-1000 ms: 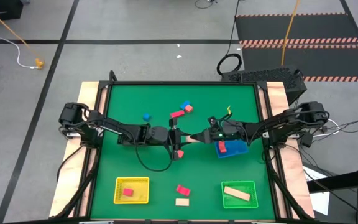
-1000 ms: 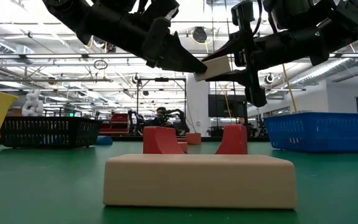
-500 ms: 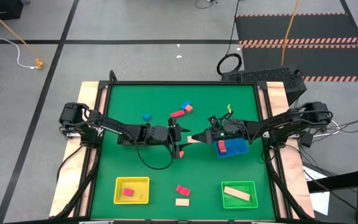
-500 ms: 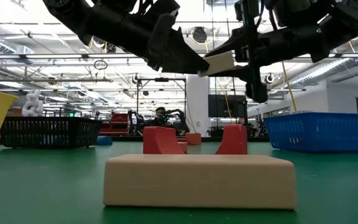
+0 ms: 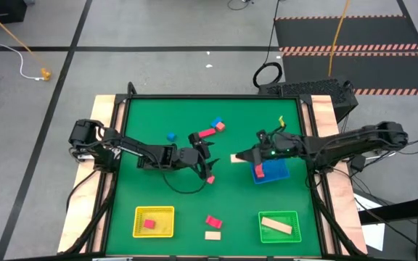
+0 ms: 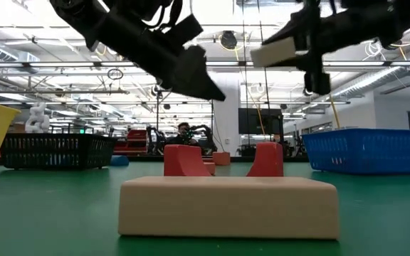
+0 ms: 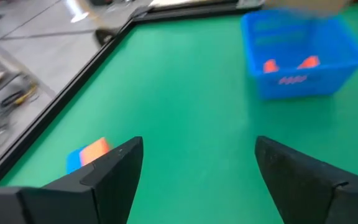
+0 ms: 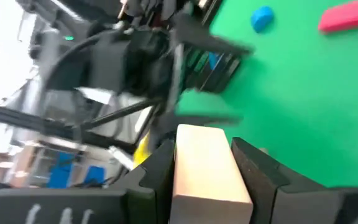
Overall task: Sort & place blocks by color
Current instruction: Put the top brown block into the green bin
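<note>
Right gripper is clenching a cream block in the air over the table's middle, beside the blue tray. Left gripper is hovering nearby, fingers spread and holding nothing, with a red block lying just beside it.

Bright, even overhead light; soft shadows on the green surface. Wrist views motion-blurred beyond the fingers. Ceiling glare in low view.

Open green mat between the arms, blue tray just beside the right gripper
</note>
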Robot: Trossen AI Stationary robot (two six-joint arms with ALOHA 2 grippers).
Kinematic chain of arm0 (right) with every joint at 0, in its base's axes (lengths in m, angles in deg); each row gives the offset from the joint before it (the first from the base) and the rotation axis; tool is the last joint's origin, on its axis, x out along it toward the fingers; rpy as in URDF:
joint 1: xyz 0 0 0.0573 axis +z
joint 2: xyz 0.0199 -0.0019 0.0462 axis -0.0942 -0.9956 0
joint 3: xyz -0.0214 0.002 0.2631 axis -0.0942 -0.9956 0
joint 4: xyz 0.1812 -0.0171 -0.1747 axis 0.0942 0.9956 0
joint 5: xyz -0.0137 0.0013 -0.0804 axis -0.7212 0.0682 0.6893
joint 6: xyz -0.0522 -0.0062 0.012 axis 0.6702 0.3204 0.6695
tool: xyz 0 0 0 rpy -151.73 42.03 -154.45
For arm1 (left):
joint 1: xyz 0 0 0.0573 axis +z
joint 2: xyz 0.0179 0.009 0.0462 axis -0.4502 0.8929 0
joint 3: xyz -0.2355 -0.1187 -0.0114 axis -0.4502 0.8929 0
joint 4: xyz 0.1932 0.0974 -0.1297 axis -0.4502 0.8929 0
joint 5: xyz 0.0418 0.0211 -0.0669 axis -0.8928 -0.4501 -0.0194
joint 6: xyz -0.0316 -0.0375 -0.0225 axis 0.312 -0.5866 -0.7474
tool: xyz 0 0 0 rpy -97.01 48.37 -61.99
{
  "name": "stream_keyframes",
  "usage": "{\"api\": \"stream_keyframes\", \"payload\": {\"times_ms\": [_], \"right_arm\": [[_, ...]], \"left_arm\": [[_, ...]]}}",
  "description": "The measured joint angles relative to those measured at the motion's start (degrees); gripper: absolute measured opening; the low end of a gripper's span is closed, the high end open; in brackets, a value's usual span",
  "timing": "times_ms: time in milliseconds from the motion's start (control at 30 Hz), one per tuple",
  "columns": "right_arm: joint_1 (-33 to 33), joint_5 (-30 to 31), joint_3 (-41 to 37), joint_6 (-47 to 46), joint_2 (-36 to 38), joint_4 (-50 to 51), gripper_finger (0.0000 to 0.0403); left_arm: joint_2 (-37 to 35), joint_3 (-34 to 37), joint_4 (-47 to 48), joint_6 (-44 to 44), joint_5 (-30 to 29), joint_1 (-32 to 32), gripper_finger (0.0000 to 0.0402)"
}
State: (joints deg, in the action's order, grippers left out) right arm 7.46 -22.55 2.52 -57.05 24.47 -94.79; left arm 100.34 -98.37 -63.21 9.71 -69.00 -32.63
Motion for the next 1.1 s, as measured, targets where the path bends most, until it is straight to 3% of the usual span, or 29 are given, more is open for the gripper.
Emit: {"api": "stream_keyframes", "payload": {"times_ms": [200,600,733,900,1100], "right_arm": [[9.9,4.8,0.0,-11.0,-0.6,0.2,0.0118],[32.0,16.6,3.2,-32.7,-7.5,0.2,0.0118],[36.6,16.1,3.8,-36.6,-8.2,0.7,0.012],[40.3,7.7,3.8,-38.5,-8.2,1.3,0.0122],[41.6,3.0,3.8,-46.9,-8.2,6.1,0.0123]], "left_arm": [[0.0,0.0,5.0,-3.3,-4.8,1.7,0.0281],[0.0,0.0,7.0,-7.7,-4.8,10.0,0.0243],[0.0,0.0,7.1,-8.4,-4.8,12.0,0.0239],[-0.1,0.0,8.8,-9.3,-4.2,13.1,0.0239],[-0.1,0.0,13.3,-10.8,-4.0,13.0,0.0239]]}}
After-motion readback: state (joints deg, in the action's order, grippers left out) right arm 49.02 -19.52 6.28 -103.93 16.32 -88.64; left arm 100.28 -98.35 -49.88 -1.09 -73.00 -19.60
